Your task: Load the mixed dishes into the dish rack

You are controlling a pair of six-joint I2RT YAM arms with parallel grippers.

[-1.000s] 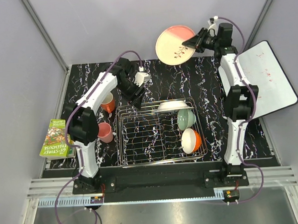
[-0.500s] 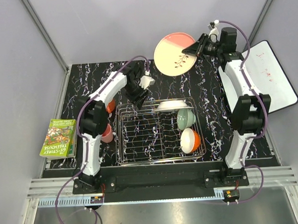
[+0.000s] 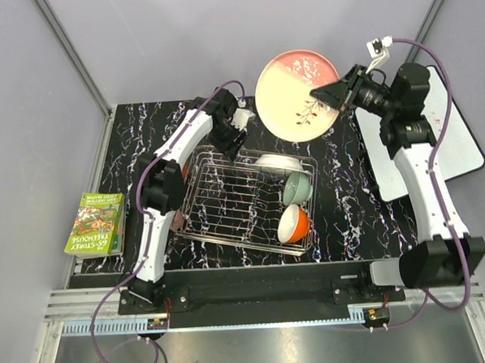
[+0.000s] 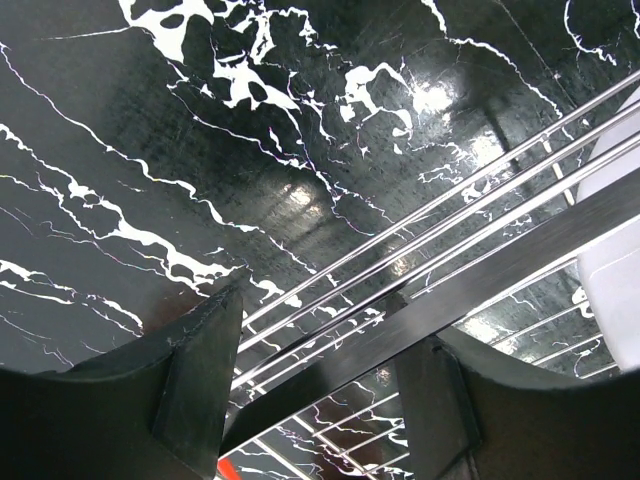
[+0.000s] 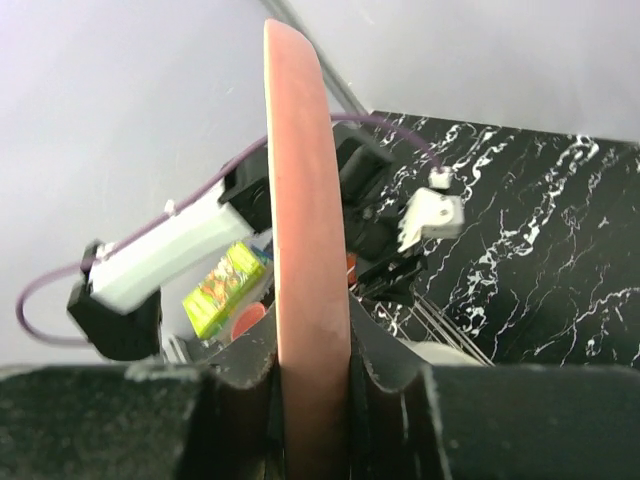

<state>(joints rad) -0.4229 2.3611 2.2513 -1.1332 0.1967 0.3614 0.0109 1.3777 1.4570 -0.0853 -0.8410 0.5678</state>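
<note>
Item: dish rack (image 3: 227, 200). It now sits skewed on the table (image 3: 142, 126), its far-left corner swung toward my left gripper (image 3: 228, 141). My fingers there stand apart astride the rim wire, with no pinch visible.

Contents as before: white plate (image 3: 278, 162), pale green bowl (image 3: 296, 189), orange bowl (image 3: 292, 224).

Item: pink-and-peach plate (image 3: 295, 97). My right gripper (image 3: 331, 91) clamps its edge, higher than a second ago, beyond the rack's far side.

Judgement: slotting comes next, into prongs now angled.

Grey walls (image 3: 28, 119) enclose a black marbled table (image 3: 350, 216), with a metal rail (image 3: 258, 319) along the lower frame.
</note>
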